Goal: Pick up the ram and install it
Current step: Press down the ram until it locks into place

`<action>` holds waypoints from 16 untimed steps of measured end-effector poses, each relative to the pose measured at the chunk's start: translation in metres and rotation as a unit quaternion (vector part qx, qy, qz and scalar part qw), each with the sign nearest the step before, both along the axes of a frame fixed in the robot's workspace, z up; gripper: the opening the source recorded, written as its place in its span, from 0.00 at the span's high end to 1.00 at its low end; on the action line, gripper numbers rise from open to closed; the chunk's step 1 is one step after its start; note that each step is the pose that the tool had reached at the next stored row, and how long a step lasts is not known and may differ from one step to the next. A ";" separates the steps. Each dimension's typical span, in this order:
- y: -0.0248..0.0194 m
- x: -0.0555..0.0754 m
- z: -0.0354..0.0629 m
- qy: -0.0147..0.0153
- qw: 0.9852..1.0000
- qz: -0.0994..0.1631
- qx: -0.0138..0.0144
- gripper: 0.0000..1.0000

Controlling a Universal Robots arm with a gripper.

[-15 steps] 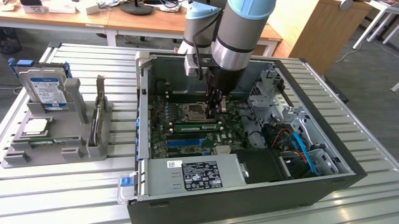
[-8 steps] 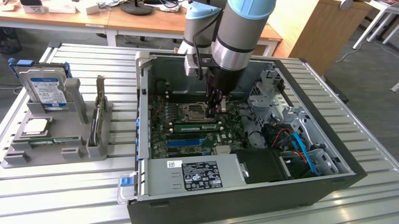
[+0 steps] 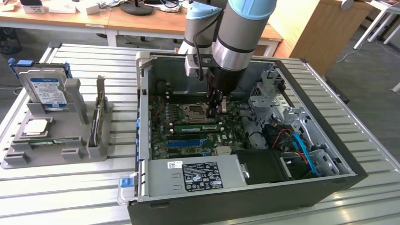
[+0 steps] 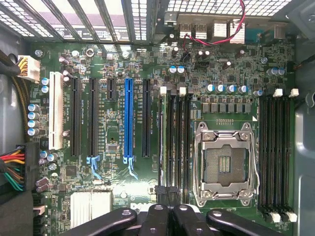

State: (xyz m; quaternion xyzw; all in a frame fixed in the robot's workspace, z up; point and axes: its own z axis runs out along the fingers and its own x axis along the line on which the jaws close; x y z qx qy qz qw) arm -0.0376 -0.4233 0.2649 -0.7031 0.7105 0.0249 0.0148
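The ram stands on edge in a slot of the motherboard, just beside the processor socket, inside the open computer case. It is a thin green stick with a white label toward the exterior view's right.

The arm reaches straight down into the case. Its fingers are pressed together, with their tips low over the board near the exterior view's right end of the stick. I can't tell from here whether they touch it. Seen from the wrist, the closed fingers point along the black memory slots next to the socket, with a blue slot farther off.

A second stick, just like the first, lies in a grey holder on the slatted metal surface, at the exterior view's left of the case. The same holder carries a hard drive standing up, a square silver chip lying flat and a card on edge.
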 end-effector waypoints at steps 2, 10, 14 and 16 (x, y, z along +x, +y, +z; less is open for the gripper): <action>0.0000 0.000 0.0000 0.000 1.000 0.000 0.000 0.90; 0.0000 0.015 -0.0009 0.000 1.000 -0.001 0.000 0.90; 0.0000 0.024 -0.0016 0.000 1.000 -0.002 0.000 0.90; 0.0000 0.027 -0.0019 0.000 1.000 -0.002 0.000 0.90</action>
